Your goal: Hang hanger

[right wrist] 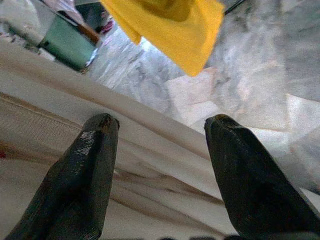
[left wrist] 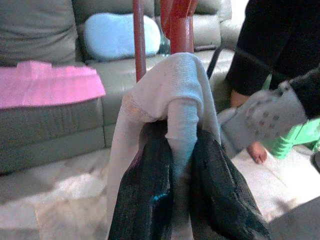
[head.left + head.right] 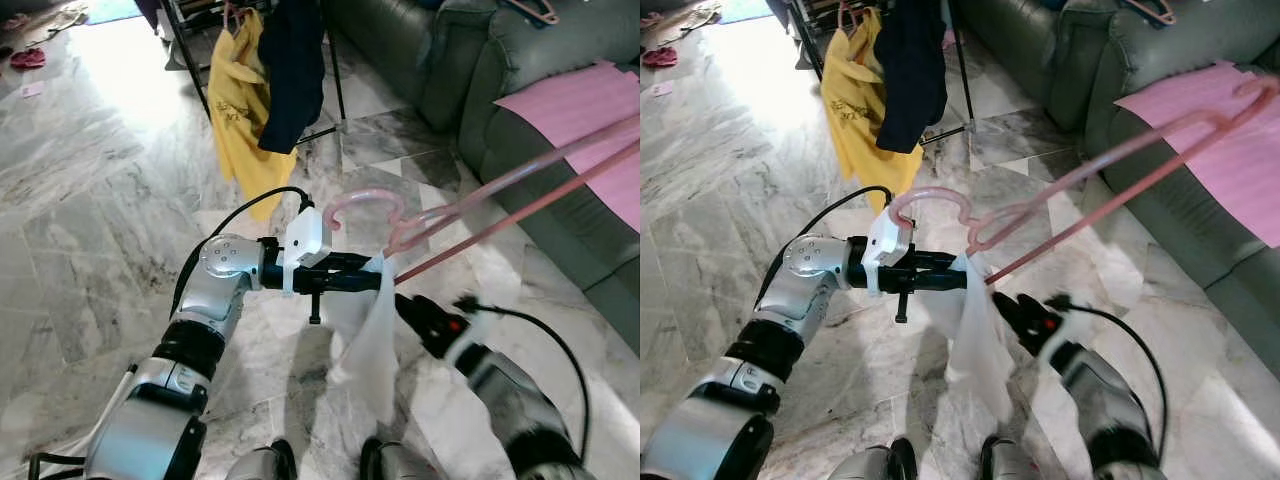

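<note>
Carrying the hanger point(image 3: 480, 205) mid-frame, my left gripper point(image 3: 372, 272) clamped on its cloth point(image 3: 362, 340), right gripper point(image 1: 160, 165) apart; next, work on the cloth with it.

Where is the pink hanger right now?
In the left eye view the pink hanger is held up before the robot, with the left gripper pinching the white cloth at its neck; its arms reach right toward the grey sofa.

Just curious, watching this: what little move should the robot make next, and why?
Probably work on the white cloth with the right hand. The left hand is clamped on a white garment draped on the pink hanger, well short of the rack; the right hand is open beside the cloth.
</note>
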Motion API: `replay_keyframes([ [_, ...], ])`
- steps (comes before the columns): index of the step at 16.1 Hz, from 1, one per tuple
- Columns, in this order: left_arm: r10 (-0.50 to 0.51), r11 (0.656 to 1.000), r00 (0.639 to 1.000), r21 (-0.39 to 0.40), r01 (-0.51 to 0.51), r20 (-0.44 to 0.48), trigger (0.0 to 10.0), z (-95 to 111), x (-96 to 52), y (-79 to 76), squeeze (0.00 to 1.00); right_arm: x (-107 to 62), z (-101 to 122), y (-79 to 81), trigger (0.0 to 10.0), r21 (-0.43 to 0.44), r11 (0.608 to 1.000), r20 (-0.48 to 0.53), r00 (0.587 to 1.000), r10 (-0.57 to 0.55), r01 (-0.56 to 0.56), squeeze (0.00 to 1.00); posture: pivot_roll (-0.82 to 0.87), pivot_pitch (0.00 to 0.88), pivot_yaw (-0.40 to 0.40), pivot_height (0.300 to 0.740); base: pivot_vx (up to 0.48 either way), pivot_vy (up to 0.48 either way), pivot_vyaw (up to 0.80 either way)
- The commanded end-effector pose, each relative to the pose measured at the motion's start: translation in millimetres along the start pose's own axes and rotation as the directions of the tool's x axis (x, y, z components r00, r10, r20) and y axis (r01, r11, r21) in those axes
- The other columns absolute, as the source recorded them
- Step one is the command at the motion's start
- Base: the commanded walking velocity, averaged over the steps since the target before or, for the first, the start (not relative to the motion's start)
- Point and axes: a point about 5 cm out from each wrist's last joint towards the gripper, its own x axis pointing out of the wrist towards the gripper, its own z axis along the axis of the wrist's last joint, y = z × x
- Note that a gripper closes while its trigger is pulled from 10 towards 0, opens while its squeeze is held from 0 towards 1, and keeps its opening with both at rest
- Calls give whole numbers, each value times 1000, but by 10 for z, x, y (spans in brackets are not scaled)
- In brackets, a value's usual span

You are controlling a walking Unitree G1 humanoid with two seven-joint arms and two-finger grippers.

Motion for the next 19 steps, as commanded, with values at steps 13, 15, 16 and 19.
replay_keyframes([
  [13,5,999,1000,34,-6,29,10000,115,47,4,0,-134,-442,87,10000,17,999,-148,988,39,-37,0,-174,214,78,740,0,0,0],
  [15,-5,999,999,33,4,37,10000,139,60,-1,0,-110,-389,37,10000,-7,1000,-135,991,-16,16,0,-173,214,78,740,0,0,0],
  [16,-11,999,999,35,9,41,10000,152,61,-11,0,-87,-359,9,10000,-22,999,-135,990,-46,44,0,-173,214,78,740,0,0,0],
  [19,-37,999,997,29,35,71,10000,210,98,-66,0,39,-307,36,10000,-34,999,-144,989,-47,42,0,-168,220,76,740,0,0,0],
])
